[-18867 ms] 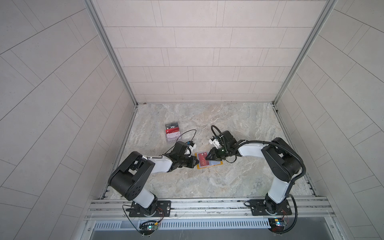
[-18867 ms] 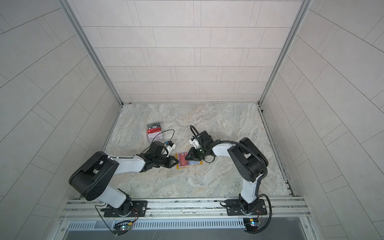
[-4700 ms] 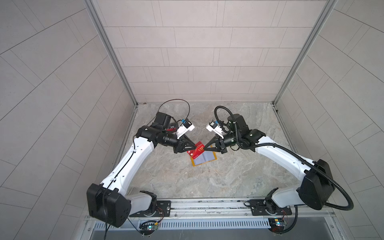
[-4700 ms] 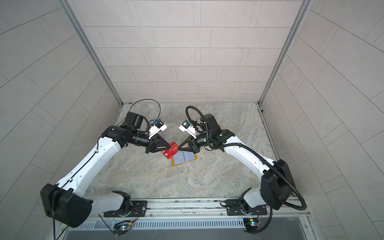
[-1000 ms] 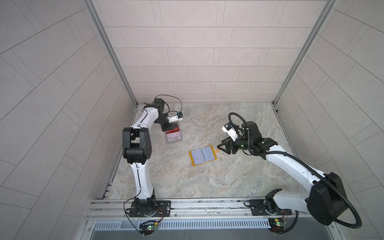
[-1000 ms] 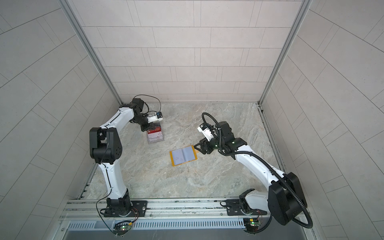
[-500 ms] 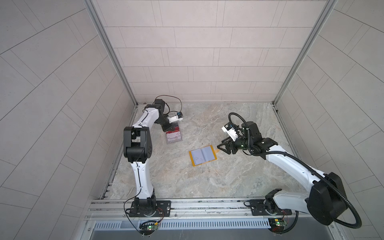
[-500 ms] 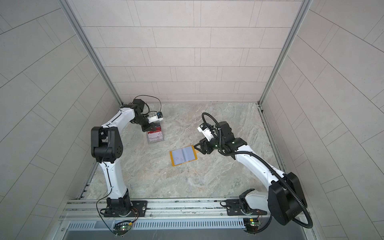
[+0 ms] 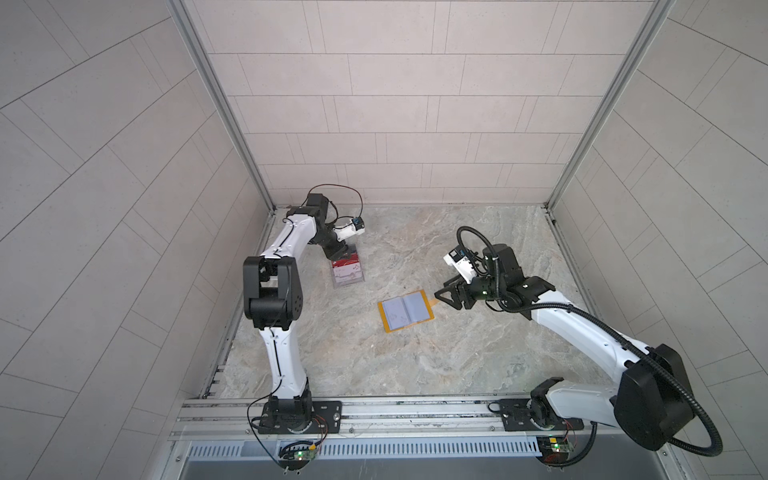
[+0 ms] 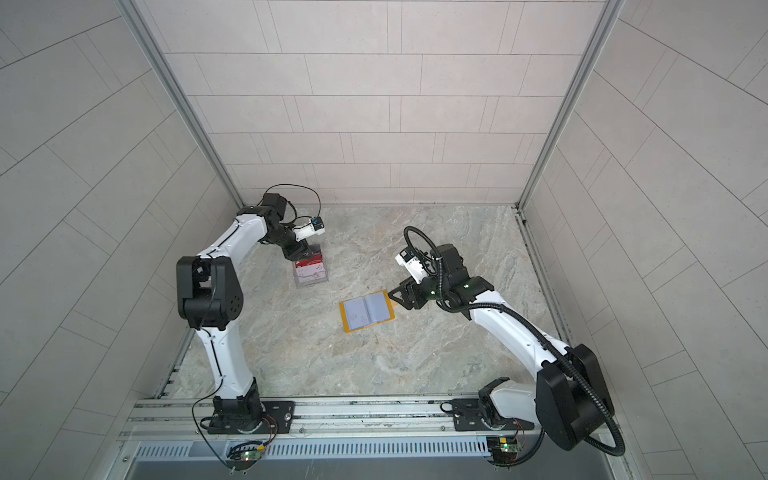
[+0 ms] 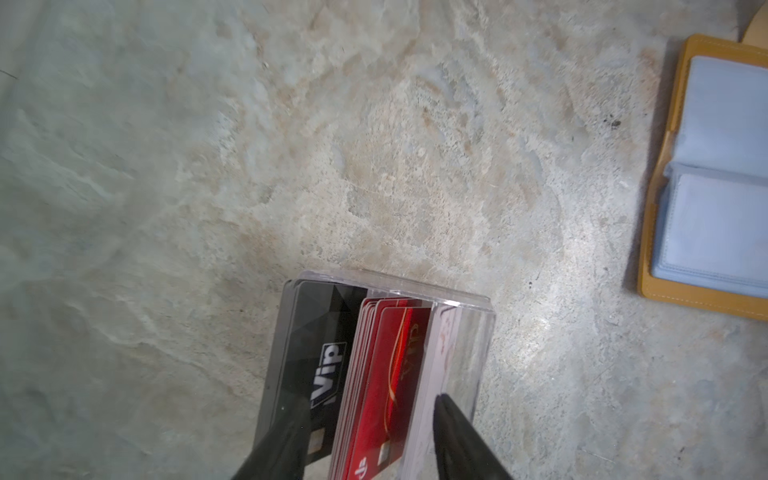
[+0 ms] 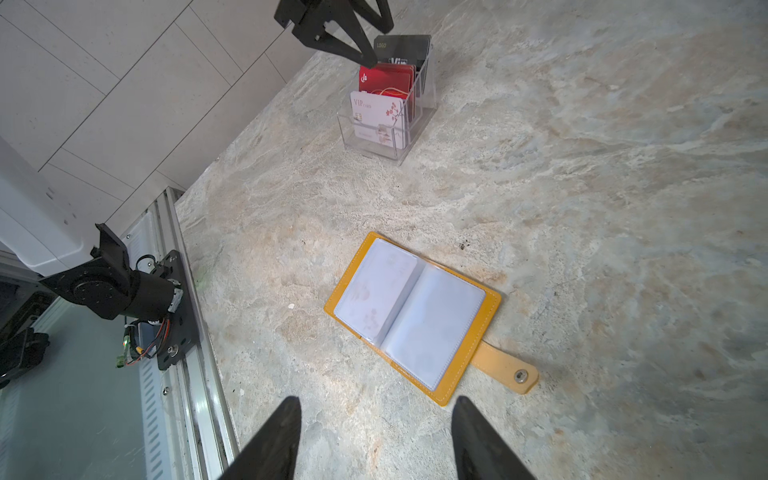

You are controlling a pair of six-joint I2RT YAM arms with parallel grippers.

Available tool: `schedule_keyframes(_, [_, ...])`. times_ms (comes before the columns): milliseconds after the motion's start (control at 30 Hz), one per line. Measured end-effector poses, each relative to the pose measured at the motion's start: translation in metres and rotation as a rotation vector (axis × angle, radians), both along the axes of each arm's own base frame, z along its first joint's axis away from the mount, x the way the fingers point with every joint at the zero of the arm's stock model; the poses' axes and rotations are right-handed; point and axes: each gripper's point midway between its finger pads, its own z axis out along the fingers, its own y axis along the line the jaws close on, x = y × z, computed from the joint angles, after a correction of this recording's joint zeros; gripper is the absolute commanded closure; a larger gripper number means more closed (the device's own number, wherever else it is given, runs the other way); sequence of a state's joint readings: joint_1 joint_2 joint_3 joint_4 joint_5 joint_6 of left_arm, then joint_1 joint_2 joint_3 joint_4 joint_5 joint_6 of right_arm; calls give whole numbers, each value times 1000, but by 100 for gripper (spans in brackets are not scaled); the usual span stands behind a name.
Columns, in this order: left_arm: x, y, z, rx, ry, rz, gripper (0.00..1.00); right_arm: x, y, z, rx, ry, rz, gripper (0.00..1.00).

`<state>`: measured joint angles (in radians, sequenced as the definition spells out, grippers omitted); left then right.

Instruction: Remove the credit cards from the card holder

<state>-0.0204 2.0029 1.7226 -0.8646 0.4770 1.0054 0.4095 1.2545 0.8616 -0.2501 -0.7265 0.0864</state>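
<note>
Nearest us, along the front edge of the desk [image 9: 415, 365], runs the metal rail [image 9: 374, 411] that carries both arm bases.

Farther in, about mid-desk, the card holder [image 9: 406, 311] lies open and flat with its mustard cover down. Its bluish-grey sleeves [image 12: 432, 328] face up, and its snap tab [image 12: 505, 368] is stretched out on the stone toward the right gripper [image 9: 446, 297]. The page away from the tab shows faint reddish marks; we cannot tell whether a card sits inside it. The right gripper hovers just beside the tab end of the holder, clear of it. Its fingers [image 12: 270, 440] are spread with nothing between them.

Farther back and to the left, near the wall, is the clear stand [image 9: 351, 282]. We see the cards upright in its tiers. The white card [image 12: 378, 120] is in the lowest tier, on the side toward the holder. The red card [image 11: 386, 374] is in the middle with more red ones stacked against it, and the dark grey card [image 11: 316, 353] is at the back. The left gripper [image 9: 338, 251] is over the stand, pointing down into it. Its fingers [image 11: 286, 440] are apart, one on either side of the red stack, and we cannot tell whether they touch any card.
</note>
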Motion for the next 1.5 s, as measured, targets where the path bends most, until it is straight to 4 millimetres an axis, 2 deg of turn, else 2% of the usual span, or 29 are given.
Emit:
schedule_keyframes(133, [1,0,37,-13,-92,54,39,3,-1,0,-1,-8,-15,37])
schedule_keyframes(200, [-1,1,60,-30,-146,93,32,6,-1,0,1,-14,-29,37])
schedule_keyframes(267, [-2,2,80,-47,-197,132,0,8,-2,-1,4,-21,-42,36])
schedule_keyframes(367, [-8,5,109,-84,-264,217,0,10,-2,-4,11,-20,-56,36])
schedule_keyframes(500, [-15,10,136,-147,-327,347,0,13,-1,0,22,-36,-61,36])
schedule_keyframes(767, [-40,22,165,-318,-398,621,0,15,-1,2,26,-48,-64,36])
schedule_keyframes(933, [-45,24,192,-456,-414,742,0,17,-2,1,17,-52,-76,36])
schedule_keyframes(1033, [-46,24,196,-505,-401,782,0,18,-4,0,10,-55,-85,36])
schedule_keyframes(1100, [-49,21,191,-528,-377,787,0,20,-5,0,5,-57,-92,36])
schedule_keyframes(1400, [-66,-1,152,-620,-185,770,0,20,-1,-11,-30,-57,-107,36])
schedule_keyframes(1500, [-81,-7,125,-643,-111,785,0,17,4,-15,-53,-62,-102,36])
